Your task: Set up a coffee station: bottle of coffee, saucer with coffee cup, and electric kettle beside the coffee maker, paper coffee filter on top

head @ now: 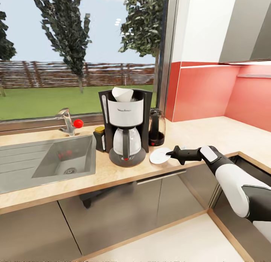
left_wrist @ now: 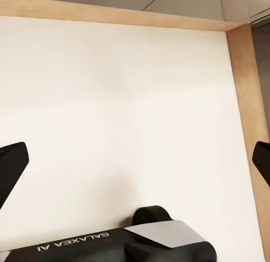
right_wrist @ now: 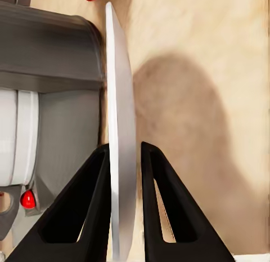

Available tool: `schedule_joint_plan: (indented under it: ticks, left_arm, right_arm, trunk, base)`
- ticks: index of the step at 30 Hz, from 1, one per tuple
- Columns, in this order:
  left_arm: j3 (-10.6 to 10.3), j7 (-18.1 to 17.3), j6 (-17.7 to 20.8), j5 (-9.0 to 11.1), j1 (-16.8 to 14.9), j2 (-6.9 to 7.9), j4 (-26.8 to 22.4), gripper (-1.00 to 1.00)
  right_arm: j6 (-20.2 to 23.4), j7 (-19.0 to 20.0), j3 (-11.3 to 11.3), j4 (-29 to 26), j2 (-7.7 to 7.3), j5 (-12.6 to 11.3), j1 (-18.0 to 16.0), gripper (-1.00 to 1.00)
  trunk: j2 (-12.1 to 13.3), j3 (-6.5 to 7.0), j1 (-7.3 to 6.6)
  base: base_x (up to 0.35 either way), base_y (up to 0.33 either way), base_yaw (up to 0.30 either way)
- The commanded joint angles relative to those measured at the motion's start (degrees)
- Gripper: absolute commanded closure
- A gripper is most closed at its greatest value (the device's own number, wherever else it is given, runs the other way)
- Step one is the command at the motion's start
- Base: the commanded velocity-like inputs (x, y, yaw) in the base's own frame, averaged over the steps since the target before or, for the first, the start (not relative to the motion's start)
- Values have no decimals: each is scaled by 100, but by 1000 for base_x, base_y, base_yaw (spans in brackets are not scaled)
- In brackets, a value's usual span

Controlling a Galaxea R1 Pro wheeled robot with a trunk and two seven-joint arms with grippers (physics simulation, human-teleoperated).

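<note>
The right arm reaches leftward over the kitchen countertop (head: 210, 132), its right gripper (head: 170, 154) clamped on the rim of the saucer (head: 159, 156), just right of the coffee maker (head: 125, 124). The left gripper (left_wrist: 135, 160) hangs spread wide above pale floor.

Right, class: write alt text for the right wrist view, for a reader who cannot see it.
The right gripper pinches the white saucer edge-on between its two black fingers, over the light-wood kitchen countertop. The coffee maker, grey-based with a red button, sits close beside the saucer.
</note>
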Motion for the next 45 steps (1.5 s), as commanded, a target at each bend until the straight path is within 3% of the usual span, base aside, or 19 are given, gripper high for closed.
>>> schedule_joint_plan:
  ticks: [1, 19, 22, 45]
  left_arm:
    - [-10, -10, 34, 54, -3, 3, -4, -100]
    - [-24, -10, 40, 54, -3, 3, -4, -100]
    - [-26, -10, 45, 54, -3, 3, -4, -100]
    - [-27, -10, 52, 54, -3, -3, -4, -100]
  right_arm:
    - [28, 36, -44, 0, 0, 43, -4, 100]
    - [34, 38, -44, 0, 0, 41, -4, 100]
    - [30, 38, -44, 0, 4, 42, -4, 100]
    - [24, 31, -44, 0, -3, 44, -4, 100]
  trunk:
    - [-4, -15, 0]
    - [-4, -75, 0]
    - [-124, -129, 66]
    - [-124, -130, 66]
  base:
    - [0, 0, 0]
    - [0, 0, 0]
    - [0, 0, 0]
    - [0, 0, 0]
